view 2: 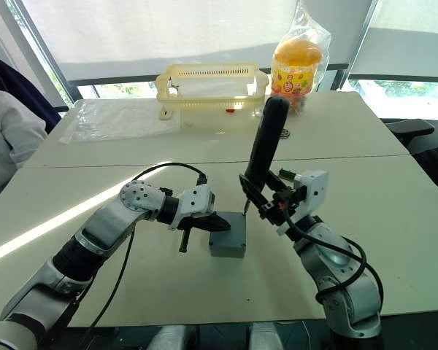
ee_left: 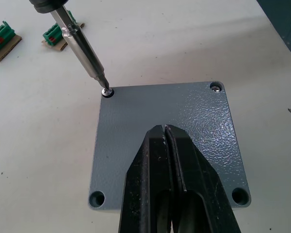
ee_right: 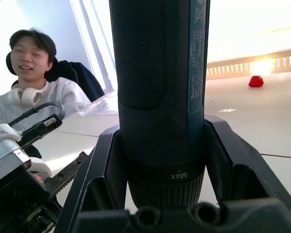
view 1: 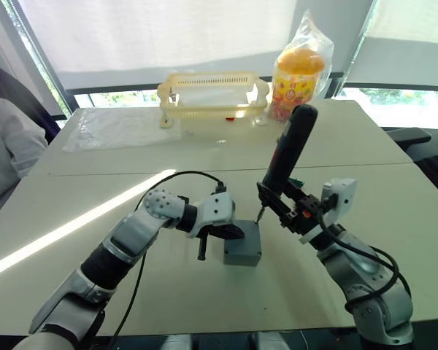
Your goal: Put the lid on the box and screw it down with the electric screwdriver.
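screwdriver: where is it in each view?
Left eye: electric screwdriver right of centre, held by the right gripper, bit down on the lid.
Right eye: centre.
Left wrist: bit only, on a corner screw.
Right wrist: black barrel between the fingers.
Shared landmark: the lid.

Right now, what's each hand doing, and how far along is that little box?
Left gripper shut, pressing on lid. Right gripper shut on electric screwdriver, bit on a corner screw. Two corner holes empty. Nothing in the way.
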{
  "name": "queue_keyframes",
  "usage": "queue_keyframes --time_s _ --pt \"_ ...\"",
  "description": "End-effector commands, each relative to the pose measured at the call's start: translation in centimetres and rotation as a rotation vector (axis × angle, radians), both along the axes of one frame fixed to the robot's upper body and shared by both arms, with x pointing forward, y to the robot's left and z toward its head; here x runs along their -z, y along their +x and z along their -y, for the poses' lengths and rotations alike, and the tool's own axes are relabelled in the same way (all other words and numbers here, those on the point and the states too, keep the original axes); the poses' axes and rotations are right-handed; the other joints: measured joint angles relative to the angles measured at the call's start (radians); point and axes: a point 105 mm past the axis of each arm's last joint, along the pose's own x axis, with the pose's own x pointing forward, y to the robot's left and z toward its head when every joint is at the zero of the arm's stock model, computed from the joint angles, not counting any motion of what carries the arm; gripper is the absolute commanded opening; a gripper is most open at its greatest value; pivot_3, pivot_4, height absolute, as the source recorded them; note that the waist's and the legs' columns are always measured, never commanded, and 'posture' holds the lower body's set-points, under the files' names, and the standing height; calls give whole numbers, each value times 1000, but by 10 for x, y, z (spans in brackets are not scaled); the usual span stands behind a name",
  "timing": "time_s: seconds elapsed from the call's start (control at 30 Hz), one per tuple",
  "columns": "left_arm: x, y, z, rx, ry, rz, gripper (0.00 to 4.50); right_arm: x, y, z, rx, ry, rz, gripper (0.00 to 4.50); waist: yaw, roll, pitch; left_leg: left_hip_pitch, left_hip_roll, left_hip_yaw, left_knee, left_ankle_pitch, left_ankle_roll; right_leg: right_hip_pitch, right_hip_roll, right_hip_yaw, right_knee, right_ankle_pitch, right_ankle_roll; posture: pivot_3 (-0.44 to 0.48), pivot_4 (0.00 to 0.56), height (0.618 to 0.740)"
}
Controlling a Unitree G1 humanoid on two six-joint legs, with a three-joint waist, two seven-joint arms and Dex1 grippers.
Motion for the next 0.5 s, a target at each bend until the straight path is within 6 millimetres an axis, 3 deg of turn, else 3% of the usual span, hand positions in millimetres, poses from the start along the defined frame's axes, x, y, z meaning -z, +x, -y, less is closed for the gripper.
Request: queue_keyframes --time_s 0.03,0.5 --pt "8 1 -4 -21 35 -6 0 -4 -4 -6 -22 -5 37 1789 0 0 0 0 0 0 0 0 0 0 0 0 0 0 0 0 150 740" --pt "8 0 -4 -23 35 -8 0 25 -1 -12 -20 -173 20 1789 0 -5 -4 2 0 0 0 0 0 2 0 0 0 0 0 0 150 740"
